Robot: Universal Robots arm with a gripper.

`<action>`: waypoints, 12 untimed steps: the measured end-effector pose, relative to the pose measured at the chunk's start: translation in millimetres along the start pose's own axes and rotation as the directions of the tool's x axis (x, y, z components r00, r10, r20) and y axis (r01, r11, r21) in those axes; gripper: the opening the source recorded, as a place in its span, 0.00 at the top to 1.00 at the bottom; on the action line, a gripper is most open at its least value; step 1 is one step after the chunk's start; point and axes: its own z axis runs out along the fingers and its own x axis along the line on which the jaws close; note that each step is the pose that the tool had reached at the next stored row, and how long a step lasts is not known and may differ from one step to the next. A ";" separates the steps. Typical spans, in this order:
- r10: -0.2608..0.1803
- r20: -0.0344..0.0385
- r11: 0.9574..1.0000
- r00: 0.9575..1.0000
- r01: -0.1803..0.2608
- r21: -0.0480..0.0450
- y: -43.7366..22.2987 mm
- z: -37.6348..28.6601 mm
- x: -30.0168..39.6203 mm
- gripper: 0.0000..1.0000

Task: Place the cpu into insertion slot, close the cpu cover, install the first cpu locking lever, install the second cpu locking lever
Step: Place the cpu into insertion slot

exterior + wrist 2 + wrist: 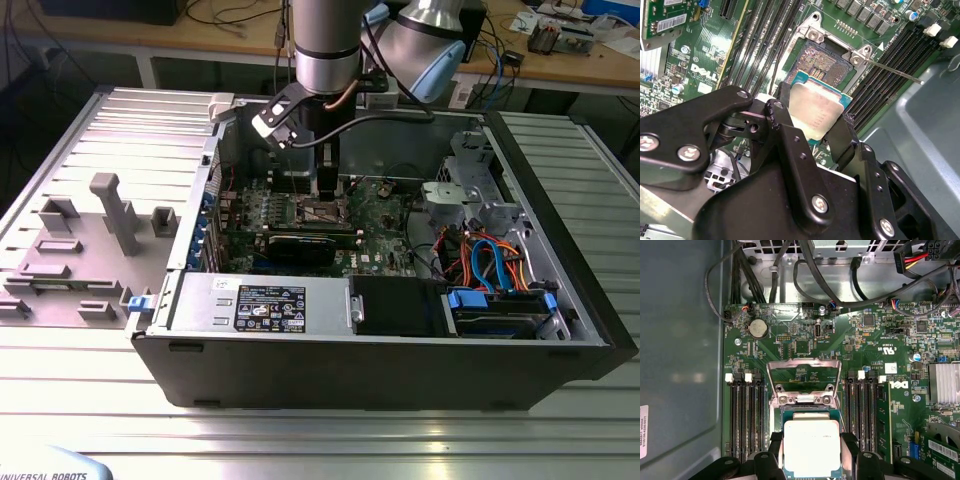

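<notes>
Black fingers (787,135) of the gripper (815,114) are clamping the cpu (812,102) by opposite edges.
The arm (325,50) is hanging down into the open computer case (380,375), over the green board (865,345). The cpu cover (805,361) is standing raised, the insertion slot (822,60) is lying bare, and the cpu is being held partly over it; whether they are touching, I cannot tell.

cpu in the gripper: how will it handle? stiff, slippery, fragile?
Probably stiff and light: the cpu is a thin flat square with a metal lid. Likely slippery: the fingers clamp only its narrow edges, so it could tilt. Its thin green board rim looks chip-prone so close to the open insertion slot.
</notes>
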 end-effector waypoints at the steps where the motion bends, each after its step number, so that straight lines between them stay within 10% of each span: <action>1: 0.000 0.000 1.000 1.000 0.000 0.000 0.0 0.0 0.0 0.46; 12: 0.000 0.000 1.000 1.000 0.000 0.000 -0.7 7.3 -0.1 0.46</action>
